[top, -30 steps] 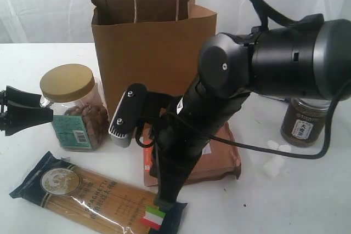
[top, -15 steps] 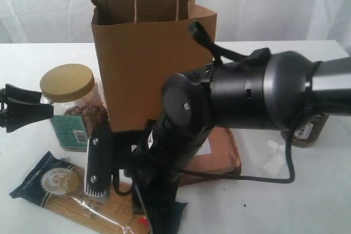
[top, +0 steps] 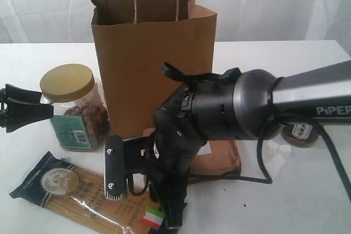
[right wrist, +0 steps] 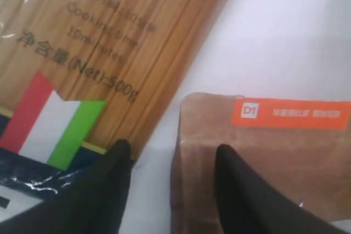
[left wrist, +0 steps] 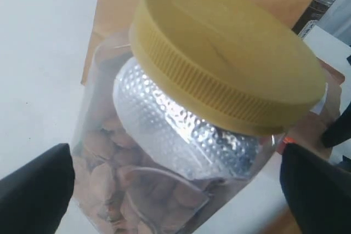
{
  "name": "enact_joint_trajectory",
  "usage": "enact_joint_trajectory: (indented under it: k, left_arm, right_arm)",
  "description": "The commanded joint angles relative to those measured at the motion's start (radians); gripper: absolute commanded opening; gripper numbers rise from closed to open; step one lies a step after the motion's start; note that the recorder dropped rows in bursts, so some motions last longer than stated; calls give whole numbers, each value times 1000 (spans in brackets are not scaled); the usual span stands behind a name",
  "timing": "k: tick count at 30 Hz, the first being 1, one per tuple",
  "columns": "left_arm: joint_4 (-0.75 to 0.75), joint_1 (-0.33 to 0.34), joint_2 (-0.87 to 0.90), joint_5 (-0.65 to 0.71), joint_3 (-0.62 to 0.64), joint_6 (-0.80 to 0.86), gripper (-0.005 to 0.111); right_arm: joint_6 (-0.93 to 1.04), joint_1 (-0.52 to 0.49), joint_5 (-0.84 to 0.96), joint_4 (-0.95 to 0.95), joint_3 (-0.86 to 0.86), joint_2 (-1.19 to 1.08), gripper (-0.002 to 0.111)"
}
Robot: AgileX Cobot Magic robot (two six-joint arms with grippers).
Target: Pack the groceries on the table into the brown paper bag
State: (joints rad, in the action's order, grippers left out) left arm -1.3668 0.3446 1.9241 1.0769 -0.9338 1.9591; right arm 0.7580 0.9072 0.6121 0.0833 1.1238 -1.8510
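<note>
**Two grippers open, all visible groceries out on the table**

Far left, the left gripper point(top: 45, 107) stands wide open, its black fingers point(left wrist: 33, 190) either side of the clear nut jar with the tan lid point(top: 74, 108). Just in front, the long spaghetti packet with the Italian flag point(top: 66, 187) lies flat on the white table point(top: 307, 201). Centre back, the tall brown paper bag point(top: 148, 58) stands upright. Low down, the right gripper point(right wrist: 173, 149) hangs parted and empty, one finger over the packet's flag end, the other over the flat copper pouch point(top: 219, 157). Further right are white marshmallows point(top: 274, 157), then a dark jar point(top: 299, 133) half hidden behind the arm.
</note>
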Motion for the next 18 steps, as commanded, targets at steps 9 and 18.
enact_joint_trajectory:
  k: [9,18]
  left_arm:
    - [-1,2,2,13,-2,108,31]
    - [59,2,0,64,-2,0,0]
  right_arm:
    - [-15,4,-121,11,2,-9,46]
    - [-99,4,10,28,2,1,46]
